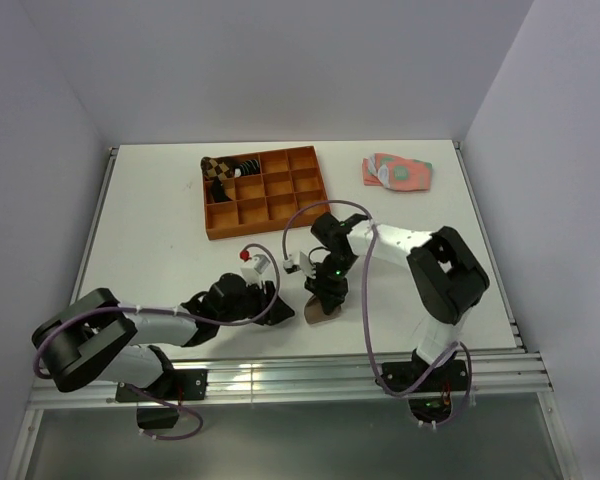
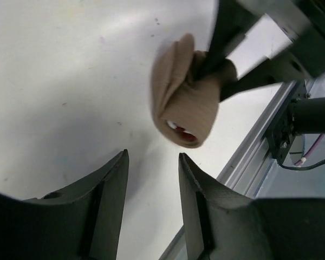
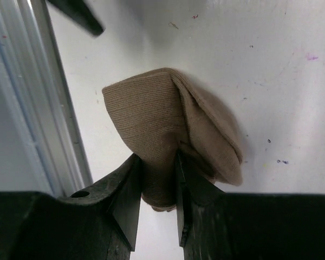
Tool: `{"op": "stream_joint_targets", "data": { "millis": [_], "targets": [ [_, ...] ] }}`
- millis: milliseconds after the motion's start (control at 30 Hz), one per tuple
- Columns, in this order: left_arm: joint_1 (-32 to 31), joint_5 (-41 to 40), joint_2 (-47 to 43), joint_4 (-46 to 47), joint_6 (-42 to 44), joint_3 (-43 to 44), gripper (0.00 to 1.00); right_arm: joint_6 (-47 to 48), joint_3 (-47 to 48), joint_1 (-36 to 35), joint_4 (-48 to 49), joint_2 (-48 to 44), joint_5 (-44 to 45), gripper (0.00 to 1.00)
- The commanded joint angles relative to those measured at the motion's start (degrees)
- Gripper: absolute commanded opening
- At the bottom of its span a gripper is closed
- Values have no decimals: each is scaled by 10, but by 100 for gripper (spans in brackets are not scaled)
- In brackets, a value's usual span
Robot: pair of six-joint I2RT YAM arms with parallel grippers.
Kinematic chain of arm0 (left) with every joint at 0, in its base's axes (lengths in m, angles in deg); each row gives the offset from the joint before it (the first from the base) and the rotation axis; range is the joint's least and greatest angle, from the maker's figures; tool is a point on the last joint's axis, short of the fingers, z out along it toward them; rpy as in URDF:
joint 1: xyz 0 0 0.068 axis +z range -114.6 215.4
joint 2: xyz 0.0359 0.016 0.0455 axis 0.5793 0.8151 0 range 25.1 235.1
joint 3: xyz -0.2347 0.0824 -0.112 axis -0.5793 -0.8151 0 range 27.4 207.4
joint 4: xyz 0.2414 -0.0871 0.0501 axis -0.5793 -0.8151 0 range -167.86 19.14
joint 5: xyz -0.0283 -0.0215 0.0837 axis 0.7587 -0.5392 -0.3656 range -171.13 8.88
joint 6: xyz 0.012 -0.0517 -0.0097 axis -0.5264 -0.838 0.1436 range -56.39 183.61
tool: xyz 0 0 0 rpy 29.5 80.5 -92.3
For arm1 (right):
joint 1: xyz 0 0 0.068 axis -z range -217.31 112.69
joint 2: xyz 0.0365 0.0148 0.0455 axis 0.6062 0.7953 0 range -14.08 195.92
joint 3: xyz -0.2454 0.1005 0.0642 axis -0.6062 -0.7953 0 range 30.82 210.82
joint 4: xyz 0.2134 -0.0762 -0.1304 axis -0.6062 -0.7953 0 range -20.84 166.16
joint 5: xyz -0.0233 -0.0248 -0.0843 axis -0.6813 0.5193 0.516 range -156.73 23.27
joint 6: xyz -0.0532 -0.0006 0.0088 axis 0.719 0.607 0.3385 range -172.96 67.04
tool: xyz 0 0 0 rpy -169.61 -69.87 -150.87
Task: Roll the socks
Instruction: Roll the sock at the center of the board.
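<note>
The tan-brown sock (image 1: 320,308) is bunched into a loose roll near the table's front edge; its maroon-and-white cuff peeks out in the left wrist view (image 2: 185,105). My right gripper (image 1: 325,296) is shut on it, the fabric pinched between both fingers in the right wrist view (image 3: 161,130). My left gripper (image 1: 278,305) is open and empty just left of the sock, its fingertips apart from it in its own view (image 2: 153,158). A black sock with white stripes (image 1: 247,167) lies in the tray's back row, just right of the checkered sock.
An orange compartment tray (image 1: 263,190) stands at the back middle, with a brown checkered rolled sock (image 1: 216,168) in its left corner. Flat pink-and-green socks (image 1: 397,171) lie at the back right. The metal rail (image 1: 310,370) runs along the table's front edge close to both grippers.
</note>
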Motion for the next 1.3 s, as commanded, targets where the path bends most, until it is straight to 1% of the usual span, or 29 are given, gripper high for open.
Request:
{"op": "stream_joint_targets", "data": {
  "millis": [0, 100, 200, 500, 667, 867, 967, 1000, 1033, 1067, 1100, 1133, 1200, 1267],
  "targets": [
    [-34, -46, -11, 47, 30, 14, 47, 10, 33, 16, -47, 53, -12, 19],
    [-54, -73, 2, 25, 55, 49, 48, 1, 49, 19, -50, 82, -11, 18],
    [-70, -90, 20, 22, 77, 67, 49, -7, 62, 22, -55, 98, -7, 18],
    [-86, -76, 86, 10, 119, 133, 51, -26, 68, 25, -56, 103, -5, 18],
    [-92, -62, 107, 14, 127, 143, 50, -37, 70, 31, -51, 105, -4, 18],
    [-96, -75, 135, -9, 125, 160, 48, -44, 68, 34, -47, 101, -3, 20],
    [-96, -76, 152, -16, 120, 170, 43, -47, 66, 35, -43, 96, -2, 23],
    [-96, -76, 156, -18, 119, 173, 38, -48, 64, 35, -41, 94, -2, 25],
    [-96, -77, 162, -19, 115, 174, 35, -48, 63, 35, -41, 92, -2, 29],
    [-96, -77, 165, -21, 113, 176, 31, -51, 62, 35, -37, 88, 3, 31],
    [-96, -78, 169, -25, 112, 179, 23, -55, 59, 34, -35, 86, 4, 33],
    [-96, -79, 175, -30, 109, 182, 18, -55, 57, 35, -31, 79, 6, 37],
    [-96, -79, 183, -40, 105, 189, 7, -62, 50, 35, -24, 70, 16, 41],
    [-96, -77, 195, -59, 102, 199, 0, -64, 43, 36, -13, 49, 23, 47]
  ]
}}
